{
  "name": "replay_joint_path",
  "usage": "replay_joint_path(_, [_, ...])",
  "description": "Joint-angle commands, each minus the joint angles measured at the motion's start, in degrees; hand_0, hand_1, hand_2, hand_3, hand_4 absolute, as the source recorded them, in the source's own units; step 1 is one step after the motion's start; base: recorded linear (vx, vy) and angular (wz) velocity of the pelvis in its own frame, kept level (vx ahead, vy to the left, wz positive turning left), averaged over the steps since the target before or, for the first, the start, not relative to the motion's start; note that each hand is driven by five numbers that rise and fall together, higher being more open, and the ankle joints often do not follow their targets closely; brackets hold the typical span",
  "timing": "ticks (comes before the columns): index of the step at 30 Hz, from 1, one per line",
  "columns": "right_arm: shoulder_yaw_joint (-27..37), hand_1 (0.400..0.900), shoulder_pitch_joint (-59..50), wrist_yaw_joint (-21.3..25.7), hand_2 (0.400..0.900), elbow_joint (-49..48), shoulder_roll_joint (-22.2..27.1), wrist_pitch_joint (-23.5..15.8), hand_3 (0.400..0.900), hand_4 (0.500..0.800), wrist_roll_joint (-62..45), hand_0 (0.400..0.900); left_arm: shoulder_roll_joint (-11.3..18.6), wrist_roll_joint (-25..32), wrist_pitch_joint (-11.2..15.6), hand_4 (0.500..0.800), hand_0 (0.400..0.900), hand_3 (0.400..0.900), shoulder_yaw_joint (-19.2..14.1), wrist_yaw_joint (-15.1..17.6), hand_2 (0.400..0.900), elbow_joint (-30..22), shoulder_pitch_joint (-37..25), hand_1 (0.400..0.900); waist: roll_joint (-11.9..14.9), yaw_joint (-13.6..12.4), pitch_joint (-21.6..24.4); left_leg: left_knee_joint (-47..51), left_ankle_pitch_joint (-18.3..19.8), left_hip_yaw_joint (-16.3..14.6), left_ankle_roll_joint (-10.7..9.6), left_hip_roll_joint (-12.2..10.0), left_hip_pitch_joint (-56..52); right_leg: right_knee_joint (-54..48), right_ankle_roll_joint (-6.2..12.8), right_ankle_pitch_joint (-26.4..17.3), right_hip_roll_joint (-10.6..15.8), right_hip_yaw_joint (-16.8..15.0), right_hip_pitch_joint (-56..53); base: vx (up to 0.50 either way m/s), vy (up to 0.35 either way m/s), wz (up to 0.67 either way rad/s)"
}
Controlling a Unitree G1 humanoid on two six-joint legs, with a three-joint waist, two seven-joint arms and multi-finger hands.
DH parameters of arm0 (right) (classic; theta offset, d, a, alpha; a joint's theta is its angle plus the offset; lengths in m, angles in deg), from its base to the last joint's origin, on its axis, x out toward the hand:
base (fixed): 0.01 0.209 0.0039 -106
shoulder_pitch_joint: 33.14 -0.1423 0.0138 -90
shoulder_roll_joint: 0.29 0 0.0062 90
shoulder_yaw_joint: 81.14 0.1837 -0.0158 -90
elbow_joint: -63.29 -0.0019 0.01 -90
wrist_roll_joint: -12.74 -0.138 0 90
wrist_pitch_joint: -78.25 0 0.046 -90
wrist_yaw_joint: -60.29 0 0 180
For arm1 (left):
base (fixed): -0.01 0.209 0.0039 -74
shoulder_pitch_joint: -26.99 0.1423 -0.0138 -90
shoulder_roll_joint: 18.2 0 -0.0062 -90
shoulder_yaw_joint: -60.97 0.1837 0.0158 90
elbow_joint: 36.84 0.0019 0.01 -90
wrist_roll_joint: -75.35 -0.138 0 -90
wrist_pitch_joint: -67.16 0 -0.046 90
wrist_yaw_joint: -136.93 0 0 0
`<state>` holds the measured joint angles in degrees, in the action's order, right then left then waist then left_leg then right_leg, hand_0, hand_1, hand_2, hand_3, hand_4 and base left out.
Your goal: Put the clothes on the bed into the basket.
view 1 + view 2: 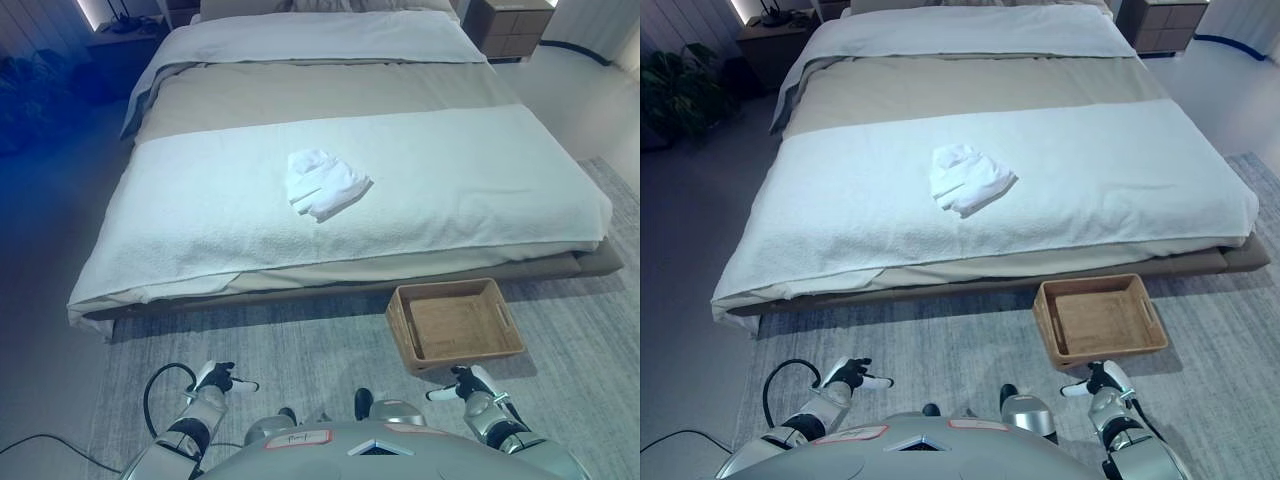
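Left hand (222,379): low at near left over the grey rug (300,340), fingers loosely extended, holding nothing. Bed (480,200): fills the far half of the scene. White clothes (323,183): one crumpled bundle, lying mid-bed on the white cover. Basket (456,322): woven, rectangular, on the rug just beside the bed's near edge, right of centre. Right hand (468,385): near right, just short of the basket, fingers relaxed, holding nothing
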<state>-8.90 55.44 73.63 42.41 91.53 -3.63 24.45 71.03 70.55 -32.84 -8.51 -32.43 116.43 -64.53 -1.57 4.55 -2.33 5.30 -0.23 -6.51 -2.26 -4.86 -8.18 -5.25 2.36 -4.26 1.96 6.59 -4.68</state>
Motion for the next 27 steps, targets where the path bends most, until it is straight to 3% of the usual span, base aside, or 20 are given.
replay_joint_path(1, [-1.78, 0.9, -4.67, 1.25, 0.9, 2.34, 2.13, -0.5, 0.9, 0.8, 1.02, 0.9, 1.21, -1.2, 0.95, 0.8, 0.9, 0.9, -1.52, 0.99, 0.9, 3.67, -5.28, 0.9, 0.79, -0.09, -1.63, -0.3, 3.09, -2.59, 0.33, 2.75, -0.72, 0.25, 2.71, 3.99, -0.11, -2.08, -1.43, 0.0, 0.0, 0.0])
replay_joint_path(15, [-1.58, 0.9, -4.72, 1.07, 0.9, 2.53, 2.14, -0.37, 0.9, 0.8, 1.23, 0.9, 1.44, -1.49, 0.87, 0.8, 0.9, 0.9, -1.77, 1.4, 0.9, 3.77, -5.47, 0.9, 0.81, -0.15, -1.8, -0.3, 3.39, -2.35, 0.69, 3.09, -0.65, 0.25, 2.91, 4.01, 0.13, -2.02, -1.41, 0.0, 0.005, 0.01])
replay_joint_path(24, [-1.88, 0.9, -6.24, -0.14, 0.9, 2.8, 2.64, -0.24, 0.9, 0.8, 1.94, 0.9, 1.31, -0.06, 1.42, 0.8, 0.9, 0.9, -2.01, 1.1, 0.9, 3.93, -5.76, 0.9, 1.17, -0.43, -2.64, -0.3, 3.82, -2.76, 3.11, 4.76, 0.66, 0.57, 3.39, 3.14, 1.04, -3.54, 0.17, 0.02, 0.087, -0.1])
replay_joint_path(27, [-1.55, 0.9, -6.83, -0.07, 0.9, 2.74, 2.83, -0.18, 0.9, 0.8, 2.0, 0.9, 1.55, -0.04, 1.51, 0.8, 0.9, 0.9, -1.85, 1.67, 0.9, 3.75, -6.7, 0.9, 0.91, -0.65, -3.19, -0.3, 4.22, -2.76, 4.46, 5.58, 1.11, 5.77, 3.82, 4.4, 1.6, -4.31, 3.18, 0.03, 0.181, -0.15])
